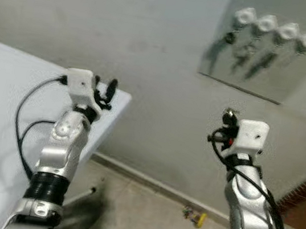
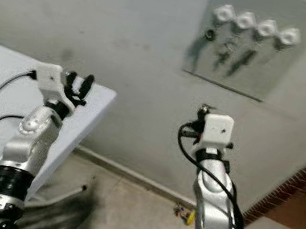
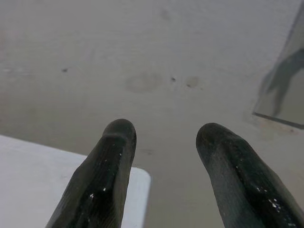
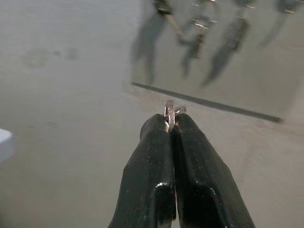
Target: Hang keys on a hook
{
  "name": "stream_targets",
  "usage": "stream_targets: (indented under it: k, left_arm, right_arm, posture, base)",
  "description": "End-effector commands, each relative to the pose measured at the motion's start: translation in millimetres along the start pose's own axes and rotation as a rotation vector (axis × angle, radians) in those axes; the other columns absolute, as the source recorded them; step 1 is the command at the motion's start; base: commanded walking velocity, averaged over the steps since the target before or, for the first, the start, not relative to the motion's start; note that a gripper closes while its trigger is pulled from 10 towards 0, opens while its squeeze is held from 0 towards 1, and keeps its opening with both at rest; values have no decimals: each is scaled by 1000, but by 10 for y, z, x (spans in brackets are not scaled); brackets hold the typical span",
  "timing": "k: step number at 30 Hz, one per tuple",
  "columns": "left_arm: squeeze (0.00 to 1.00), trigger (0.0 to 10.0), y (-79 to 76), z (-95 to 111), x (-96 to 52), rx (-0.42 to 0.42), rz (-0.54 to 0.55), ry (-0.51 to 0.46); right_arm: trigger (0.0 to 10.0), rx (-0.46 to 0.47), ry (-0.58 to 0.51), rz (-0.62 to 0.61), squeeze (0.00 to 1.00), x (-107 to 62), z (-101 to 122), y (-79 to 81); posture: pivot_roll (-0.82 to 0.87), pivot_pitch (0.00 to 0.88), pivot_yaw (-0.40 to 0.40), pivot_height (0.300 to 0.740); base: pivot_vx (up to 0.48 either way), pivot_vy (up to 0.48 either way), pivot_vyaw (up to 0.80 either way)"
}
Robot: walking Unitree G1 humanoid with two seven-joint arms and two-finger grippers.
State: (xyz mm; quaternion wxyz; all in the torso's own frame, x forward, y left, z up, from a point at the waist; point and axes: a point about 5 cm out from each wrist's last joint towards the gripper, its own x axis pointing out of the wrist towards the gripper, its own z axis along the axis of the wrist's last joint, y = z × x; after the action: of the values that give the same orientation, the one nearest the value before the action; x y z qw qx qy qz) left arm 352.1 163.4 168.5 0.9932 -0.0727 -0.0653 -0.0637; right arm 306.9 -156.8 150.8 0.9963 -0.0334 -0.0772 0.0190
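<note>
Your right end effector (image 4: 170,124) pinches the keys (image 4: 169,111) tight below the hooks (image 1: 278,28), so lift them up; your left end effector (image 3: 164,142) waits open.

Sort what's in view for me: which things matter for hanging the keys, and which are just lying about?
For the job:
- keys, pinched in the right claw
- white hooks on the grey wall panel, some already holding keys

Lying about:
- white table, beside the open left claw
- small yellow item on the floor
</note>
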Motion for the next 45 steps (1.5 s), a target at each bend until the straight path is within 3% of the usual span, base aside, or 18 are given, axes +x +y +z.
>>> stream_targets:
  k: [1, 15, 32, 45]
  left_arm:
    - [0, 10000, -83, 29, 33, 0, -30, -9]
    - [0, 10000, -173, 23, 11, -28, -63, -17]
    - [0, 10000, -177, 46, 9, -28, -94, -18]
    - [0, 10000, -171, 45, 30, -51, -71, -15]
  right_arm:
    - [10000, -10, -6, -17, 0, 18, 26, -47]
    - [10000, 7, -6, -27, 0, 50, 31, -55]
    - [10000, 92, 34, -47, 0, 49, -9, -35]
    - [10000, 94, 32, -43, 0, 46, -8, -27]
  posture:
    - [-167, 0, -44, 740]
    - [-159, 0, -52, 740]
    - [-164, 0, -49, 740]
    - [-166, 0, -48, 740]
  base:
    - [0, 0, -763]
    - [0, 0, -756]
    - [0, 0, 0]
    - [0, -208, 0]
